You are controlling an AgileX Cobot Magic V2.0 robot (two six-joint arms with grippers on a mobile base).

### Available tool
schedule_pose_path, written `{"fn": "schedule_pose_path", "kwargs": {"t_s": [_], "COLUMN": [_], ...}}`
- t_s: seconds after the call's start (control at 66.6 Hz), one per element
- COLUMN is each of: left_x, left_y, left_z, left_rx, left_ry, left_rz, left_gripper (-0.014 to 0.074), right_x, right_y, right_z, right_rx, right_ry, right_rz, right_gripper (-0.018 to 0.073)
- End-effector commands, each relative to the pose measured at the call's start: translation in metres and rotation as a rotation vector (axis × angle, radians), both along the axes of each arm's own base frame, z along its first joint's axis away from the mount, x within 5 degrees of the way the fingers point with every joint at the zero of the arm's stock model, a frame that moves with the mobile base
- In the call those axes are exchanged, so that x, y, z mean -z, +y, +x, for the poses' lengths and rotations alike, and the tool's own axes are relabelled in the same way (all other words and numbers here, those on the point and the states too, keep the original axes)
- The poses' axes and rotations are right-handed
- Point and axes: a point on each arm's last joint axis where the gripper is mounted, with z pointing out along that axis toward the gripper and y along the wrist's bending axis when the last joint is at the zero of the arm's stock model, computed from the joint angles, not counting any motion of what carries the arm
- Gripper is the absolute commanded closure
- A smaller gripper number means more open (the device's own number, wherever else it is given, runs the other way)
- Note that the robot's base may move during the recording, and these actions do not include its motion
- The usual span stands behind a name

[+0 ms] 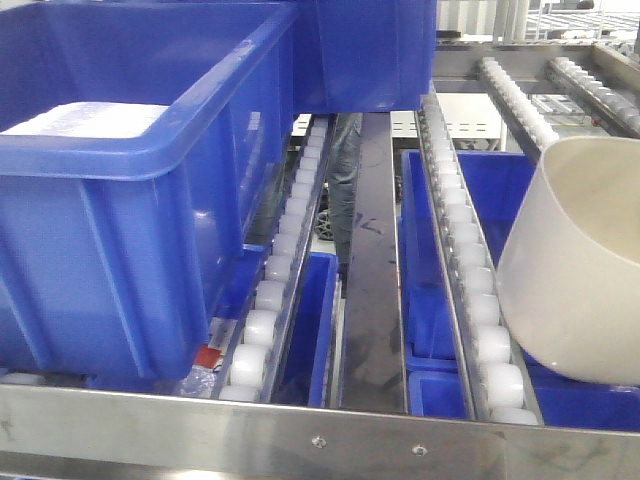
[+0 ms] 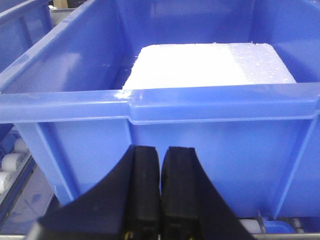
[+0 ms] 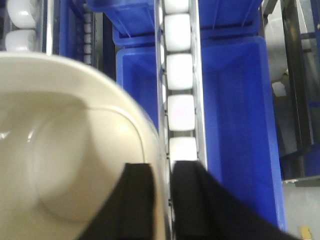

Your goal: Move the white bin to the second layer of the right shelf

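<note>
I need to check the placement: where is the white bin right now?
In the front view the white bin sits tilted at the right edge, over the right roller lane. The right wrist view shows the right gripper clamped on its rim.

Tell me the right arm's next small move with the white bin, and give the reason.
Probably ease the white bin down and level it onto the roller lane. The right gripper pinches its rim, and the front view shows the bin tilted, only its lower edge near the rollers, so it is not seated yet.
</note>
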Motion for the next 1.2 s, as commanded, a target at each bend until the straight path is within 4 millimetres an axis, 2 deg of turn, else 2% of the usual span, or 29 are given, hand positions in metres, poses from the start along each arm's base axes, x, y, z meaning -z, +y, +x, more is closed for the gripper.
{"fn": "schedule_pose_path", "kwargs": {"t_s": [0.0,0.06,0.225,0.481,0.496,0.571,0.661,0.811,0.946,1.187], "left_x": [0.004,0.004,0.004,0.004,0.004,0.004,0.004,0.004,0.004,0.004], "left_y": [0.000,0.000,0.000,0.000,0.000,0.000,0.000,0.000,0.000,0.000], "left_z": [0.001,0.001,0.001,0.001,0.001,0.001,0.001,0.001,0.001,0.001], "left_rx": [0.005,0.005,0.005,0.005,0.005,0.005,0.005,0.005,0.005,0.005], "left_ry": [-0.063,-0.063,-0.063,-0.063,-0.063,-0.063,-0.063,-0.063,-0.063,-0.063], "left_rz": [-0.014,-0.014,-0.014,-0.014,-0.014,-0.014,-0.014,-0.014,-0.014,-0.014], "left_gripper": [0.0512,0.0512,0.0512,0.0512,0.0512,0.0512,0.0512,0.0512,0.0512,0.0512], "right_x": [-0.020,-0.024,-0.047,-0.075,-0.076,-0.082,-0.087,-0.079,-0.069,-0.094], "right_y": [0.000,0.000,0.000,0.001,0.001,0.001,0.001,0.002,0.003,0.001], "right_z": [0.007,0.004,-0.009,-0.052,-0.054,-0.066,-0.081,-0.102,-0.118,-0.144], "right_rx": [0.008,0.008,0.004,-0.020,-0.024,-0.040,-0.074,-0.103,-0.101,-0.104], "right_ry": [-0.123,-0.142,-0.239,-0.288,-0.288,-0.297,-0.307,-0.264,-0.289,-0.579], "right_rz": [0.003,0.004,0.001,-0.004,-0.009,-0.025,-0.063,-0.081,-0.056,-0.124], "right_gripper": [0.0176,0.0149,0.0192,0.0224,0.0258,0.0287,0.0377,0.0544,0.0535,0.0535]}}
